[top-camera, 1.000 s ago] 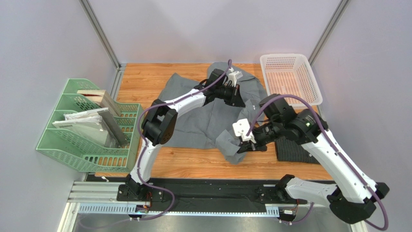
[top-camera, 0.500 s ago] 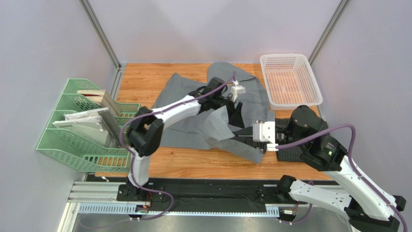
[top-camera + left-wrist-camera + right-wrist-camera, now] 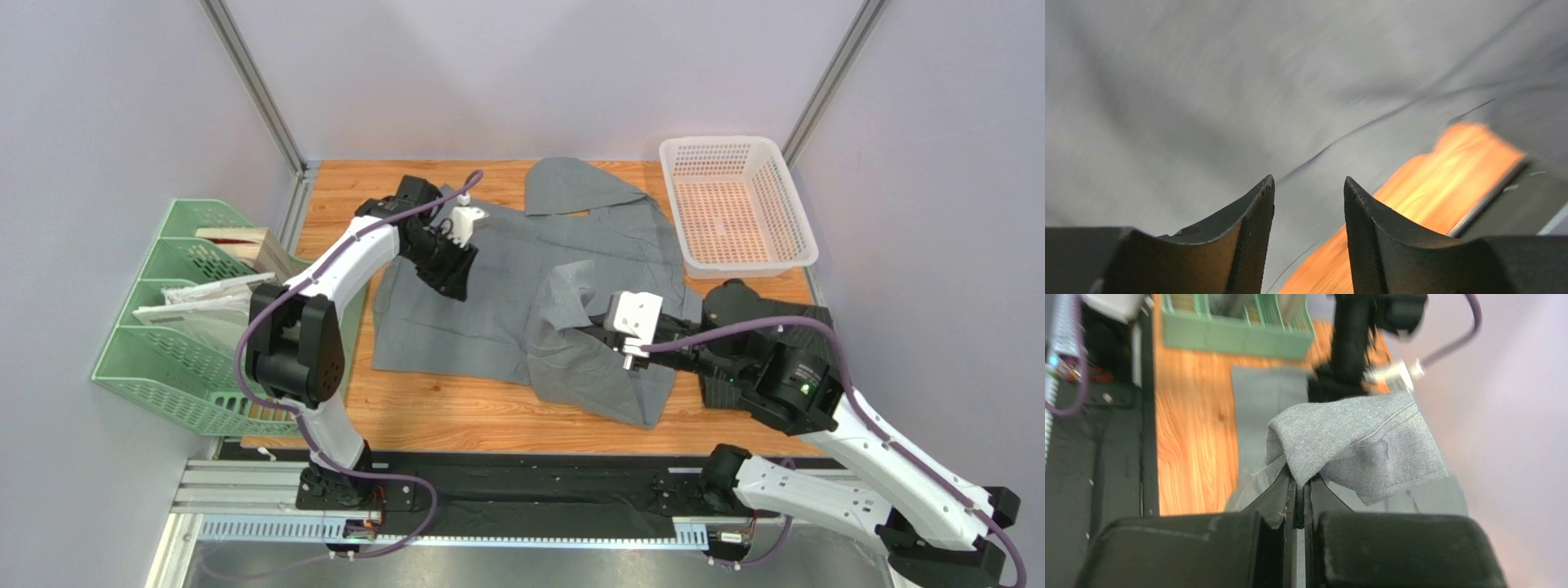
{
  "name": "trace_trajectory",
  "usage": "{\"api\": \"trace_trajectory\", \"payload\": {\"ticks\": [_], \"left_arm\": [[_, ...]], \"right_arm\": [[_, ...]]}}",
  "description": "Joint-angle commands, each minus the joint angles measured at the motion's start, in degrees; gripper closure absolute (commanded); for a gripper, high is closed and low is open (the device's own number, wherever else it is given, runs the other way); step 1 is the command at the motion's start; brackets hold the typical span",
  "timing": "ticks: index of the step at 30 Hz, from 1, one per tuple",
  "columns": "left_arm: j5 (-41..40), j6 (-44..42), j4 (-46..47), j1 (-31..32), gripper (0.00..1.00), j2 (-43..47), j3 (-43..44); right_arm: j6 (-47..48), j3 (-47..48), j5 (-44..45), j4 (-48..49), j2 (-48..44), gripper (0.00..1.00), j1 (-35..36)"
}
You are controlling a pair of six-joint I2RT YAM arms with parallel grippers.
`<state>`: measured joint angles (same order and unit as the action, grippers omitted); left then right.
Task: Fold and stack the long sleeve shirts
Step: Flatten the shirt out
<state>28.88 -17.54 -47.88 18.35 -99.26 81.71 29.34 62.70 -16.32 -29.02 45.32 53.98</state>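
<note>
The mid-grey shirt (image 3: 491, 306) lies spread on the wooden table (image 3: 356, 196). My right gripper (image 3: 579, 322) is shut on a lifted fold of its right side, which also shows in the right wrist view (image 3: 1352, 438) pinched at my gripper (image 3: 1298, 491). My left gripper (image 3: 450, 279) hovers open and empty over the shirt's left part. The left wrist view shows my gripper (image 3: 1309, 190) spread above grey cloth (image 3: 1229, 92) near its edge. The dark charcoal shirt (image 3: 709, 387) lies folded under my right arm, mostly hidden.
A white mesh basket (image 3: 734, 202) stands at the back right. A green file rack (image 3: 233, 337) with papers and a wooden block stands at the left. Bare wood (image 3: 1419, 177) shows beside the shirt's edge.
My left gripper has swung from the shirt's upper right to its left side. My right gripper has carried the grey fold leftward and away from the front edge, over the shirt's body.
</note>
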Motion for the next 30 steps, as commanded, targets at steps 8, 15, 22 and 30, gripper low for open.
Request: {"api": "trace_trajectory", "payload": {"ticks": [8, 15, 22, 30], "left_arm": [[-23.1, -11.0, -10.1, -4.3, 0.69, -7.2, -4.1], [-21.9, -8.4, -11.0, -4.5, 0.81, -2.7, -15.1], [-5.0, -7.8, -10.9, -5.5, 0.70, 4.4, -11.1], [-9.8, -4.3, -8.1, -6.3, 0.59, 0.8, -2.3]], "right_arm": [[3.8, -10.7, 3.1, -16.2, 0.4, 1.00, -5.5], [16.0, -4.3, -18.6, -20.1, 5.4, 1.00, -4.8], [45.1, 0.9, -30.9, -29.3, 10.9, 0.96, 5.1], [36.6, -10.6, -0.4, -15.5, 5.7, 0.25, 15.6]]}}
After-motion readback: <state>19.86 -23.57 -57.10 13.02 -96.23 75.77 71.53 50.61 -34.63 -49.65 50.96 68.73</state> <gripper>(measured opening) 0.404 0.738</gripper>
